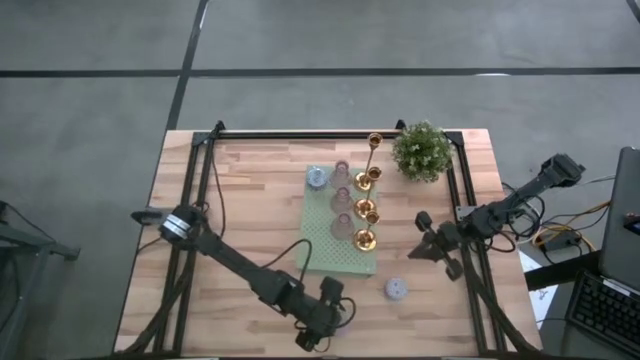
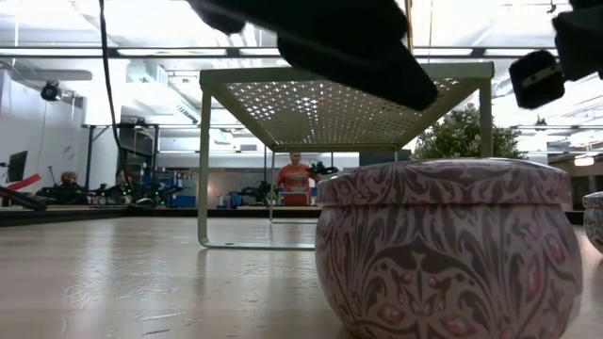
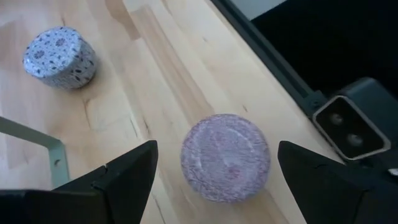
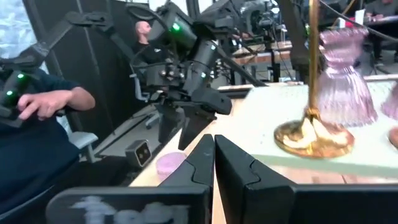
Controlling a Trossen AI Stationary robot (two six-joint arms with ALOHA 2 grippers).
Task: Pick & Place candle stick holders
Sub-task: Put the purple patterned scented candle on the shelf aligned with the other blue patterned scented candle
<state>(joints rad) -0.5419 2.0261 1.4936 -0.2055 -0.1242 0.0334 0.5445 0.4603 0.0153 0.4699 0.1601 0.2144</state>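
Note:
A pale green perforated rack (image 1: 322, 255) carries gold candle stick holders (image 1: 366, 208), a tall thin-stemmed one (image 1: 374, 142), pink glass ones (image 1: 342, 198) and a blue-grey tin (image 1: 317, 177). A lavender tin (image 1: 397, 290) stands on the wood near the rack's front right. At the table's near edge a round pink patterned tin (image 3: 225, 155) rests on its base. My left gripper (image 3: 216, 148) hangs open above it, one finger on either side, not touching. In the high view this gripper (image 1: 325, 322) hides that tin. My right gripper (image 4: 213, 149) is shut on nothing, right of the rack (image 1: 425, 245).
A leafy potted plant (image 1: 421, 150) stands at the far right. The low camera's housing (image 3: 348, 127) sits at the table's near edge, just beside the pink tin. A black frame rail (image 1: 330, 133) runs along the far edge. A person (image 4: 37, 124) is beyond the table.

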